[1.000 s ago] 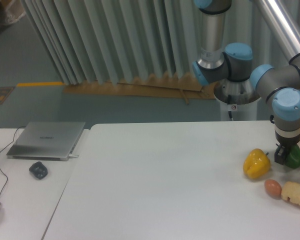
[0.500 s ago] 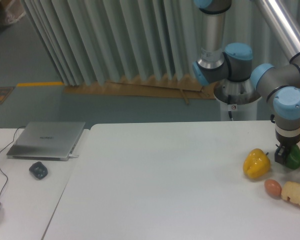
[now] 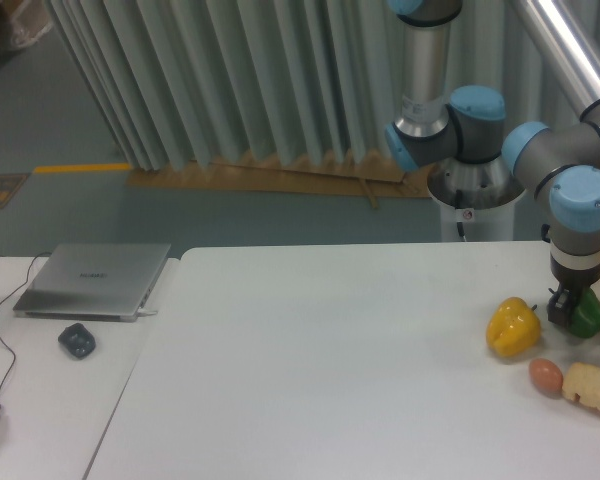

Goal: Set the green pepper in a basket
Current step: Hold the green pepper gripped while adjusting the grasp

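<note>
The black two-finger gripper (image 3: pixel 568 308) stands down over the glossy dark green bell pepper (image 3: pixel 587 315), jaw spread untellable from here; the pepper looks light, rigid and slippery, best pinched across its lobed body.

The gripper (image 3: pixel 568 309) covers the left side of the green pepper (image 3: pixel 589 315) so its jaw state is unreadable, and below it the bread-like piece (image 3: pixel 594 388) is cut by the right edge.
</note>
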